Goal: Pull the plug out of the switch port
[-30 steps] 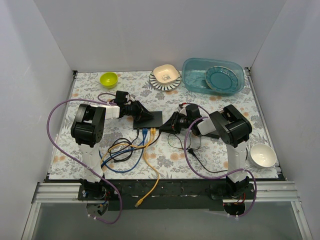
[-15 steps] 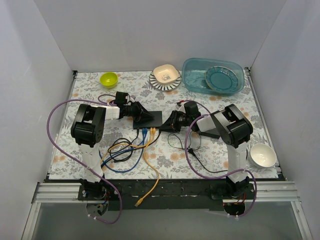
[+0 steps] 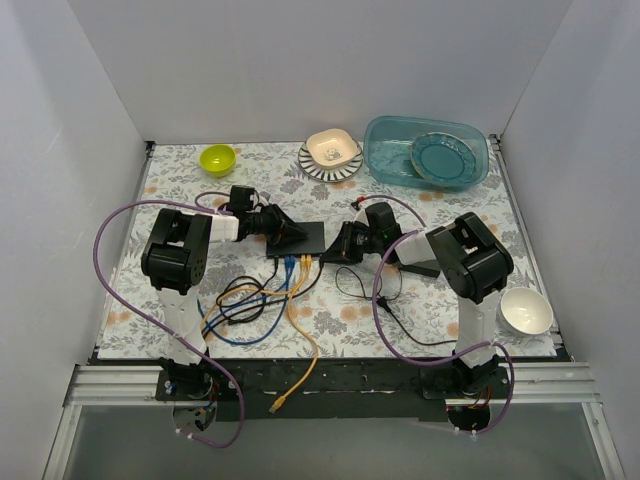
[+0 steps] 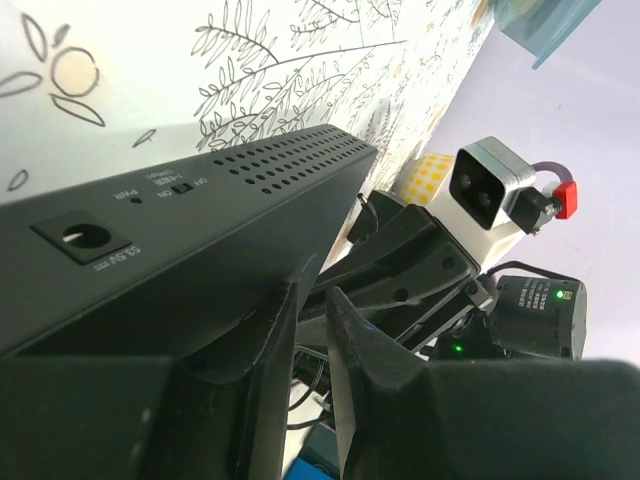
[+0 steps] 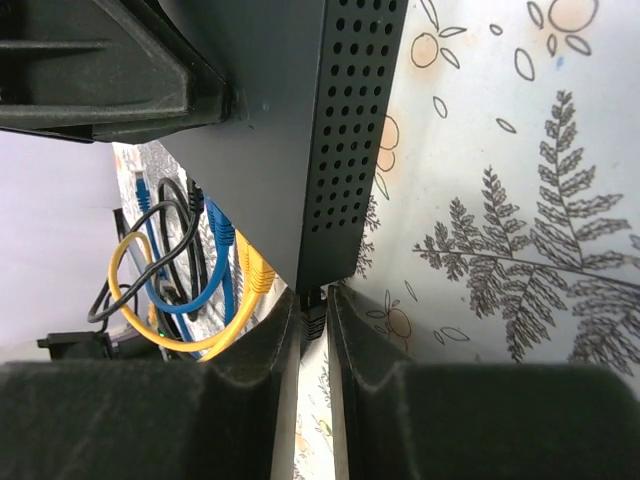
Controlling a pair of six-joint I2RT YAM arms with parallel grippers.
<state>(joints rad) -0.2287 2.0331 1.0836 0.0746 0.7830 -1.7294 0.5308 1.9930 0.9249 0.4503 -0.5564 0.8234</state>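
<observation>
The black switch (image 3: 312, 236) lies mid-table, with blue (image 3: 290, 265) and yellow (image 3: 305, 264) cables plugged into its near edge. My left gripper (image 3: 288, 230) reaches over the switch's left end to just past its middle. In the left wrist view (image 4: 310, 292) its jaws are nearly together, with nothing between them, against the switch (image 4: 200, 250). My right gripper (image 3: 341, 247) is at the switch's near right corner. In the right wrist view (image 5: 312, 294) it is shut on a small black plug (image 5: 314, 318) that sits at the corner of the switch (image 5: 270, 120), beside the yellow plugs (image 5: 255, 272).
Loose black, blue and yellow cables (image 3: 248, 300) coil in front of the switch, and one yellow cable (image 3: 300, 370) trails over the near edge. A green bowl (image 3: 217, 157), a striped plate (image 3: 330, 155) and a teal tub (image 3: 425, 150) stand at the back. A white bowl (image 3: 525, 310) sits at the near right.
The right arm's elbow has shifted a little to the right and its wrist has edged back. Both grippers stay at the switch, which has not moved.
</observation>
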